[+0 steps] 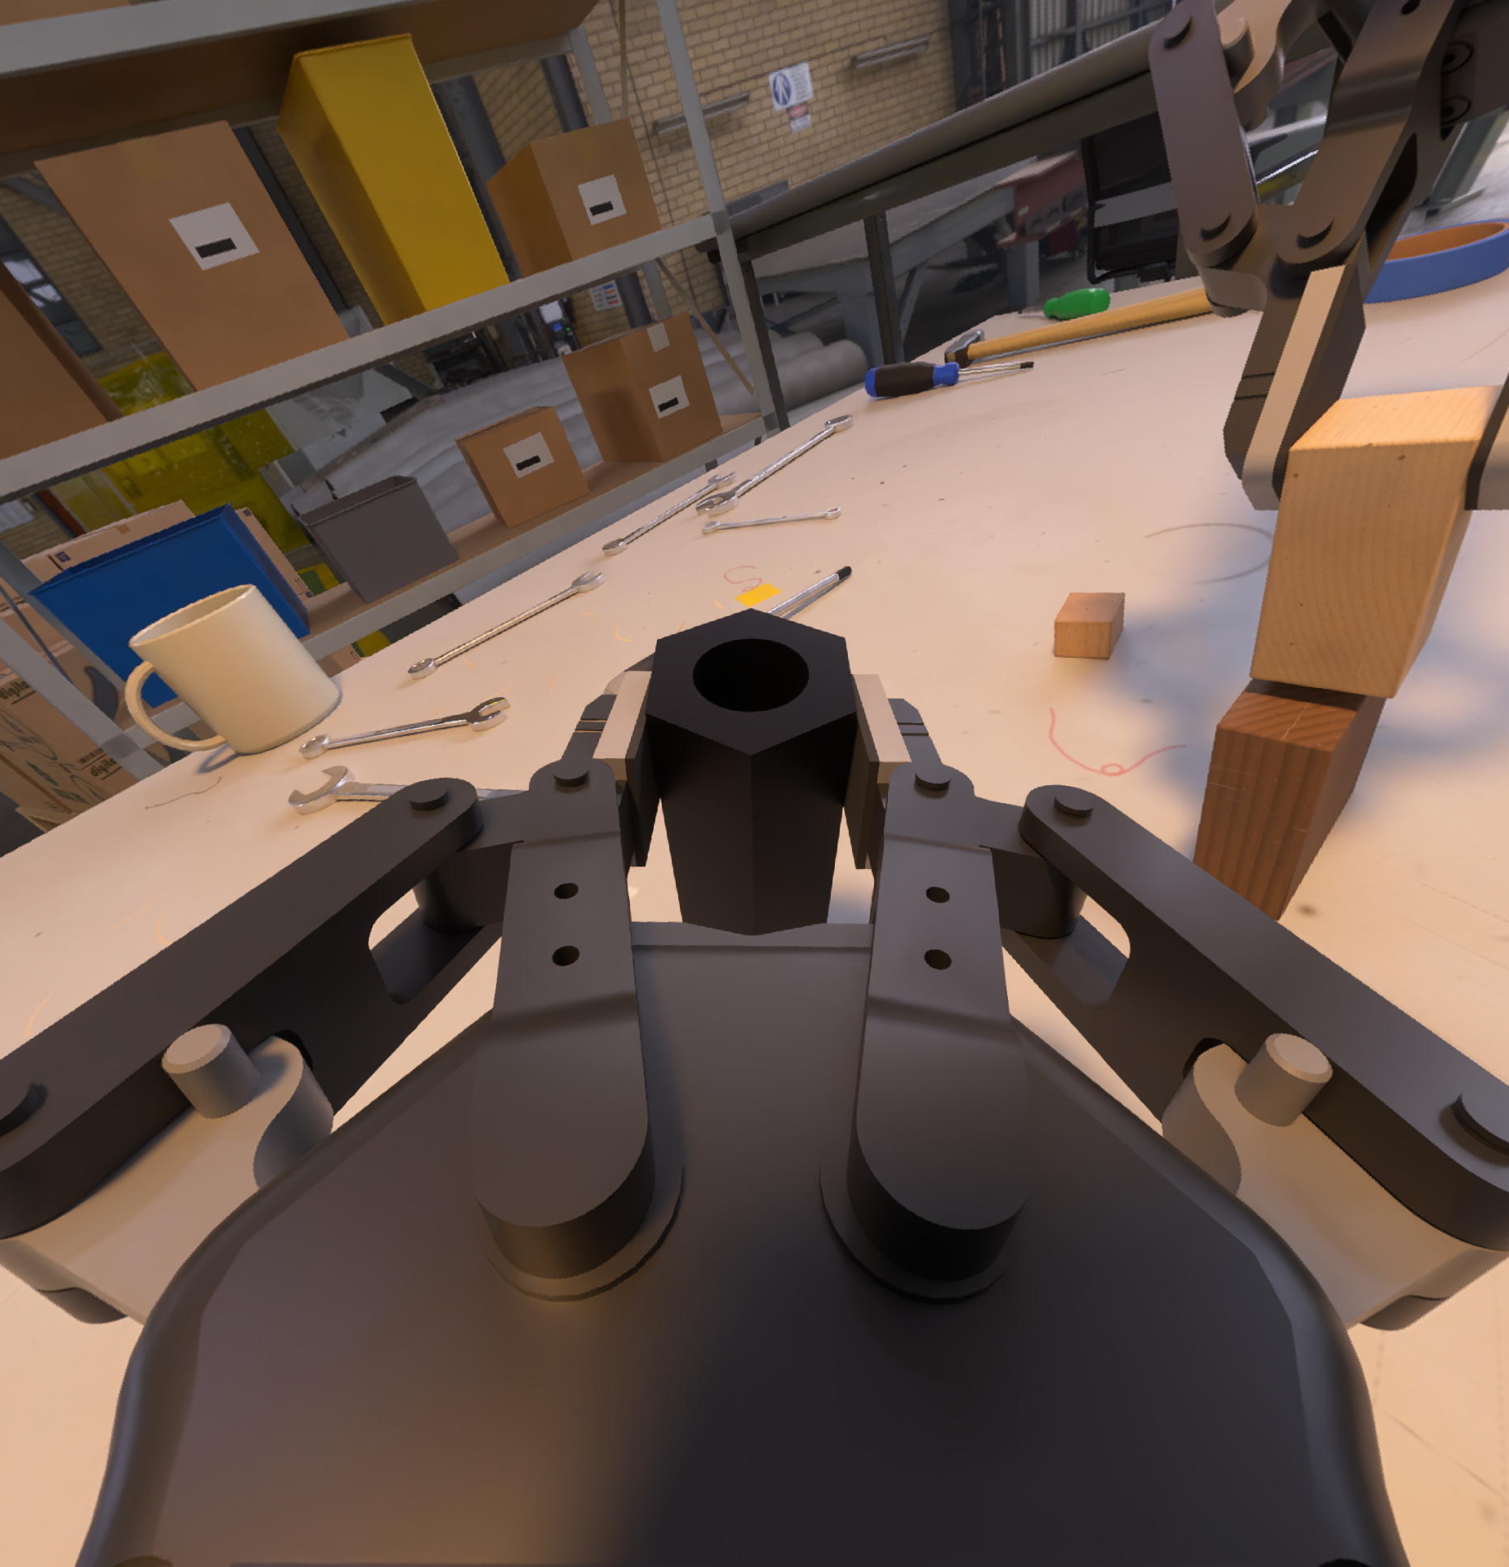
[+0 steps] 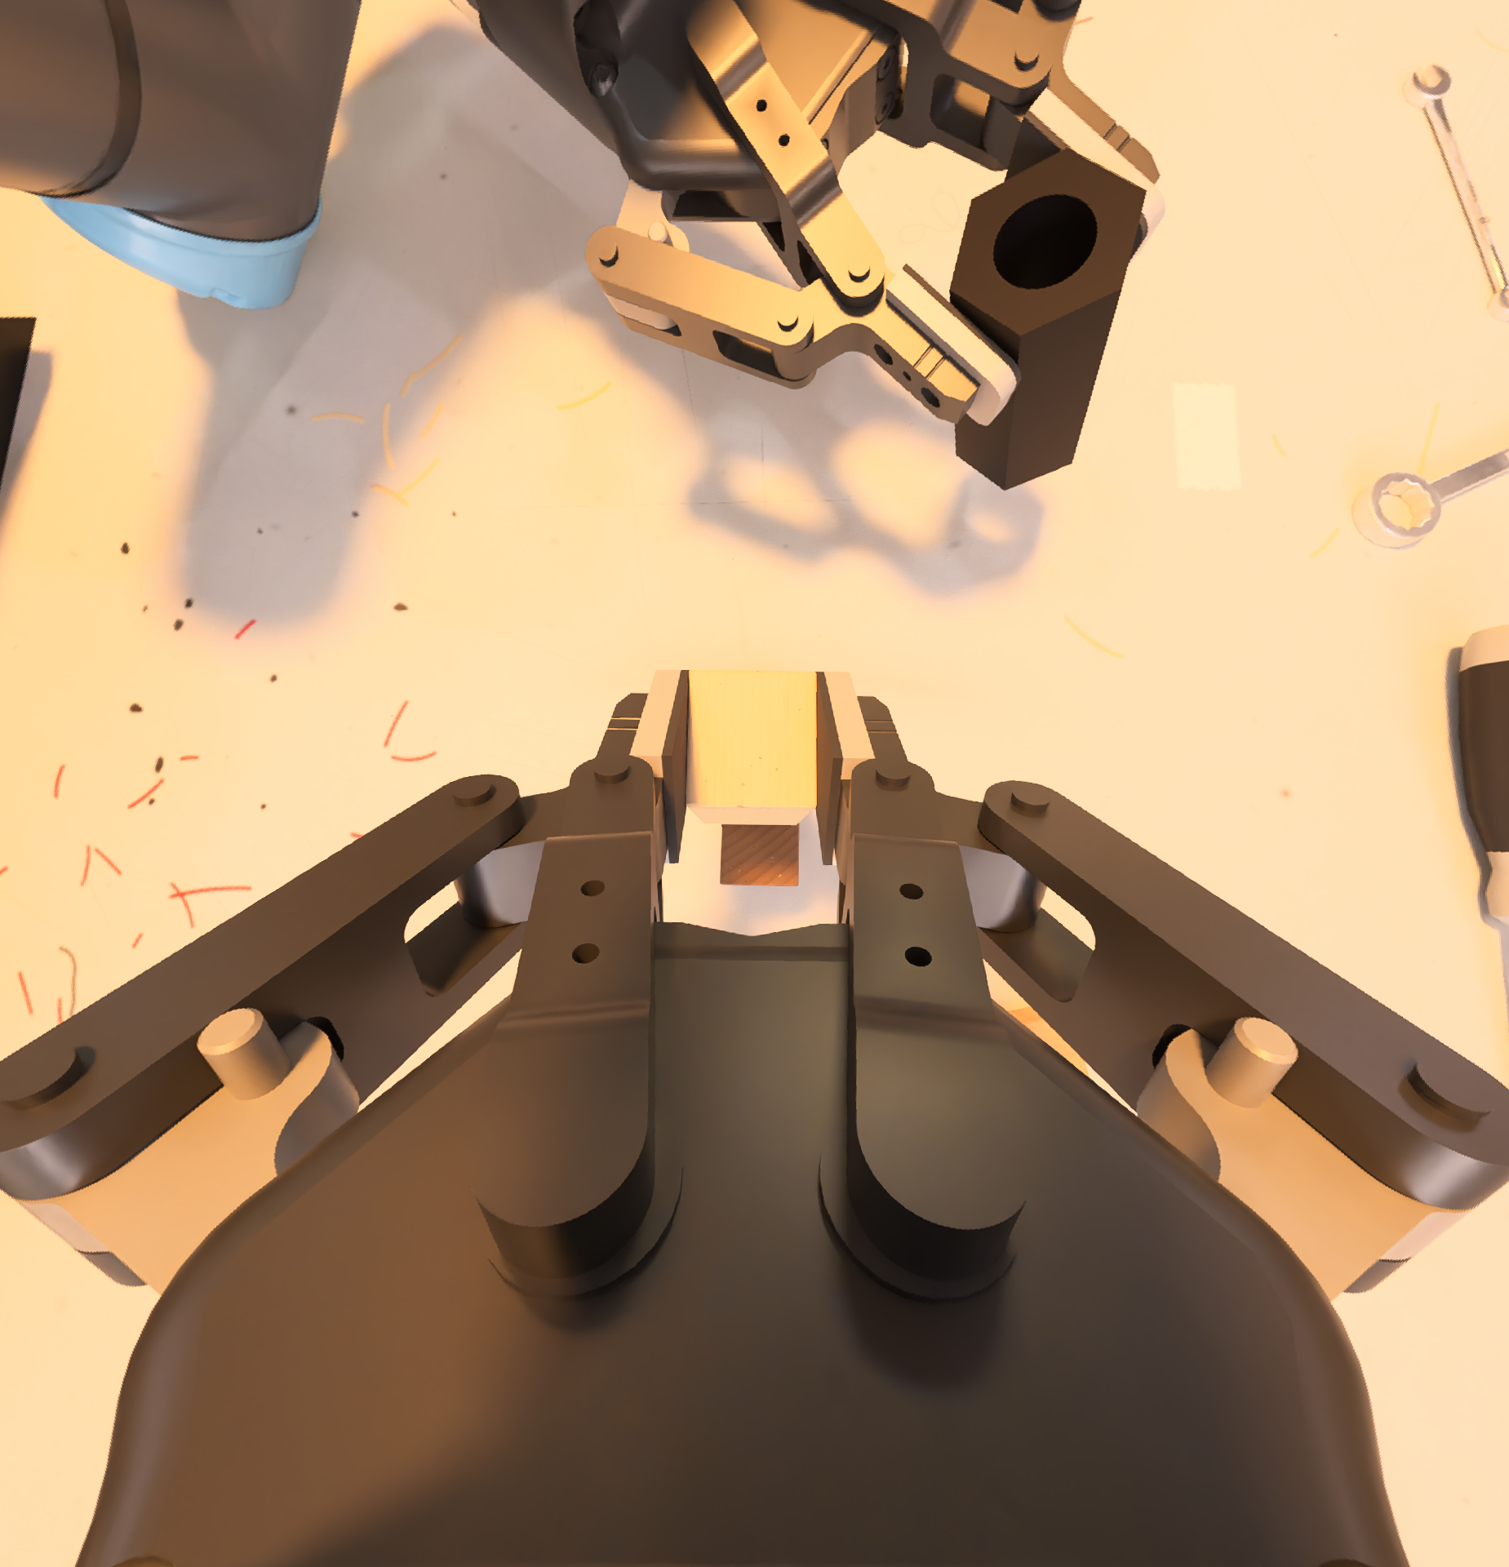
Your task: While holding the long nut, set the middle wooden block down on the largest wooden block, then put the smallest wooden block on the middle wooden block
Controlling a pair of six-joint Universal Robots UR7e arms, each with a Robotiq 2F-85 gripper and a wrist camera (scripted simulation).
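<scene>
Wooden blocks are the business here, and the pale, light-grained middle wooden block [image 1: 1378, 543] is hanging in the right gripper [image 1: 1378, 475], whose jaws are closed against its two opposite sides near the top. It is sitting over the darker, reddish-brown largest wooden block [image 1: 1276, 789], which is standing upright on the beige workbench [image 1: 946, 526]; from the left wrist view the pale block's lower edge appears to be meeting the dark block's top, though I cannot tell whether it is resting there or hovering just above. It is also looking offset toward the far side, overhanging the dark block's top. The small, tan smallest wooden block [image 1: 1088, 624] is lying apart on the bench, untouched.

The left gripper [image 1: 751, 729] is gripping the black hexagonal long nut [image 1: 751, 763], jaws narrowed onto two of its flats, holding it clear of the bench.

My judgement is that the first placement is only just being made. If the jaws are opening while the block is overhanging, it could be tipping off or toppling the tall, narrow base. A sideways nudge on withdrawal could do the same. The nut-holding arm is sitting near the stack, so any drift could be knocking it.
</scene>
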